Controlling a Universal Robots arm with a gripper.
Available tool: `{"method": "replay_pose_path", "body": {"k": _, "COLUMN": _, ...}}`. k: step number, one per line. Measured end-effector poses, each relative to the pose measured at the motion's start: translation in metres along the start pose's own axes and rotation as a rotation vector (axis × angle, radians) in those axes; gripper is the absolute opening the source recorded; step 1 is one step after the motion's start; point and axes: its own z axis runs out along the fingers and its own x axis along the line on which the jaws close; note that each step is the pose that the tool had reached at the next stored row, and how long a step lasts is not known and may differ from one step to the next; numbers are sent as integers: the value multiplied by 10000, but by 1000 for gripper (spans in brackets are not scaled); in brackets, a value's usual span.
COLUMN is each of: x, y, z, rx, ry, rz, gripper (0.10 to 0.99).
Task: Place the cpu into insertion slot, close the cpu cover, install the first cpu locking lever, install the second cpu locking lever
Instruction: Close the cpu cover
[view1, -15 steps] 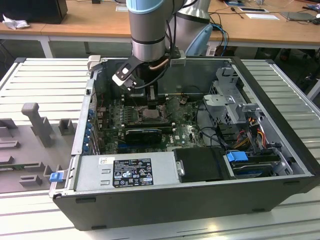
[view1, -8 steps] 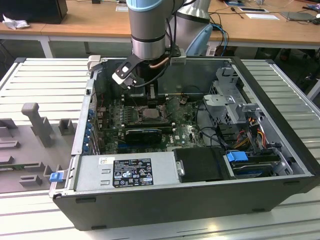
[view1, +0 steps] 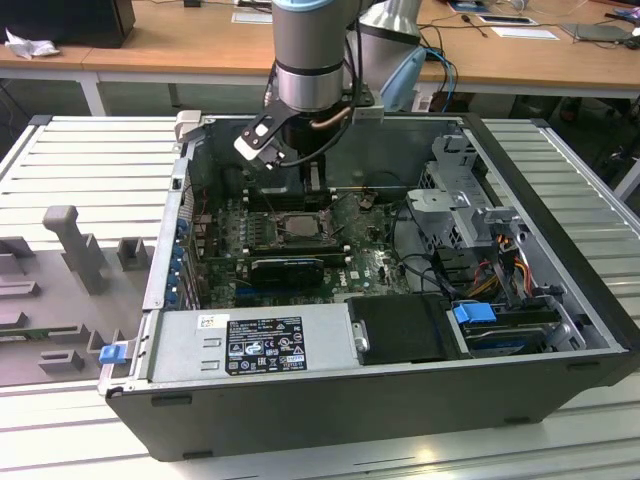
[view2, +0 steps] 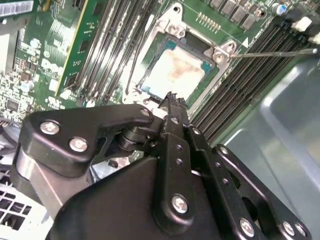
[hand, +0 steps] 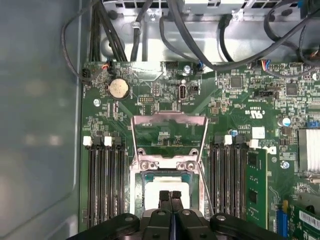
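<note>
1. Open computer case (view1: 560, 330): the power supply (view1: 250, 345) lies along its near edge, with the graphics card (view1: 288, 268) behind it. Black cables (hand: 225, 30) crowd the motherboard's (hand: 240, 100) edge.
2. Between the memory slots (hand: 105, 175), the cpu (hand: 155, 184) sits in its socket. The cpu cover (hand: 169, 119) is swung open.
3. The gripper (hand: 171, 196) hangs just over the cpu, fingers pressed together, holding nothing.

I'm working in what looks like a robotics lab: an opened desktop PC case (view1: 400, 410) lies on a slatted metal workbench (view1: 90, 150), with paper-strewn wooden desks (view1: 180, 40) behind.
</note>
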Motion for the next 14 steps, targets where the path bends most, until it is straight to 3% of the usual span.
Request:
{"method": "replay_pose_path", "body": {"k": 2, "x": 0, "y": 54, "z": 4, "rx": 2, "ry": -1, "rz": 1, "gripper": 106}}
{"method": "replay_pose_path", "body": {"k": 10, "x": 2, "y": 72, "z": -55, "rx": 1, "ry": -7, "rz": 0, "gripper": 106}}
{"method": "replay_pose_path", "body": {"k": 14, "x": 2, "y": 141, "z": -76, "rx": 3, "ry": -10, "rz": 1, "gripper": 106}}
